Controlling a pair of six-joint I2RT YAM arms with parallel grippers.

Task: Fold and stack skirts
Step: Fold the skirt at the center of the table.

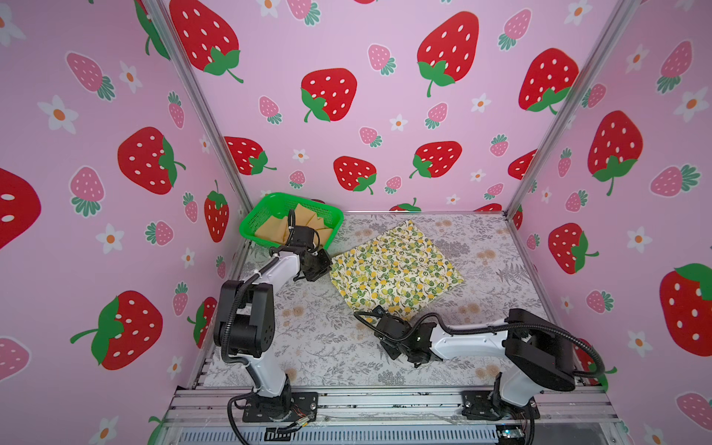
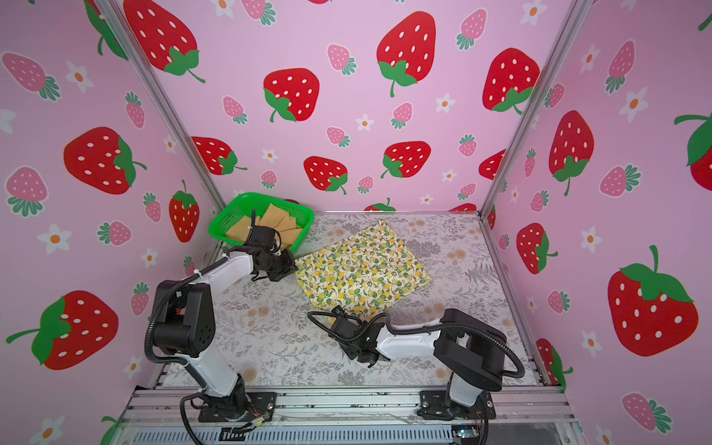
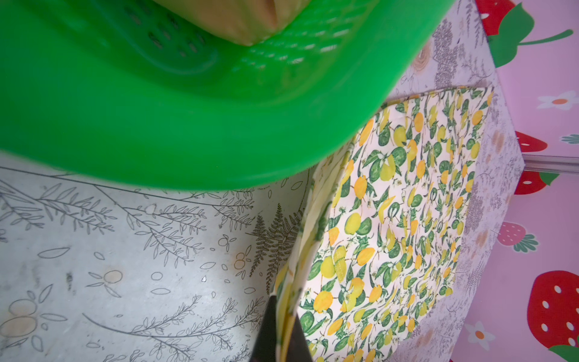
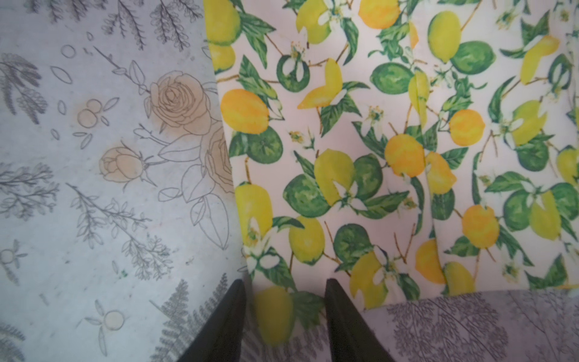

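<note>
The lemon-print skirt (image 1: 397, 266) (image 2: 362, 266) lies spread flat on the table, turned like a diamond. My left gripper (image 1: 325, 266) (image 3: 283, 301) is shut on its left corner, and the cloth edge stands pinched between the black fingers. My right gripper (image 1: 379, 312) (image 4: 285, 283) sits at the near corner with its jaws apart. That corner of the lemon-print skirt (image 4: 391, 141) lies between them. The mustard-tan skirt (image 1: 308, 221) (image 2: 277, 219) lies crumpled in the green basket (image 1: 246, 231).
The green basket (image 3: 188, 141) stands at the back left corner, right behind my left wrist. Pink strawberry walls close in the table (image 1: 319, 339) on three sides. A metal rail runs along the front edge.
</note>
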